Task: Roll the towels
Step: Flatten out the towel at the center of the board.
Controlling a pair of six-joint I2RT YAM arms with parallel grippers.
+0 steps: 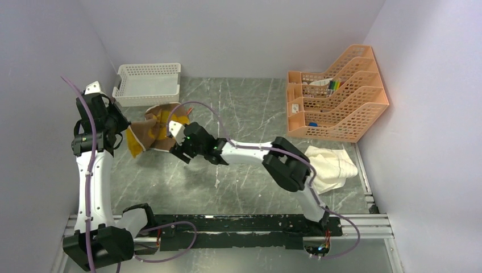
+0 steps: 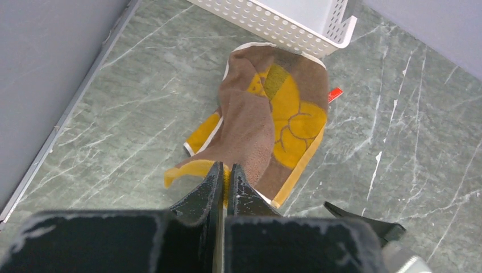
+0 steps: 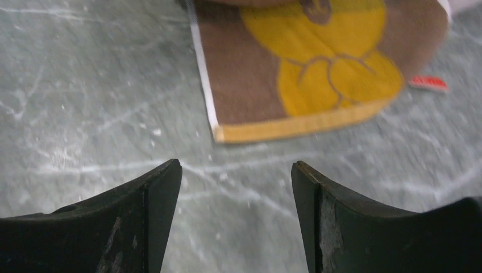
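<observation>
Nearest, on the right, the cream towel (image 1: 332,162) lies crumpled on the table (image 1: 250,108). Further in, the right gripper (image 3: 236,170) hangs with jaws apart and empty, just short of the mustard-yellow towel (image 2: 284,114), whose left end the left gripper (image 2: 223,173) pinches tight. Beyond it sits the white basket (image 1: 148,84).
</observation>
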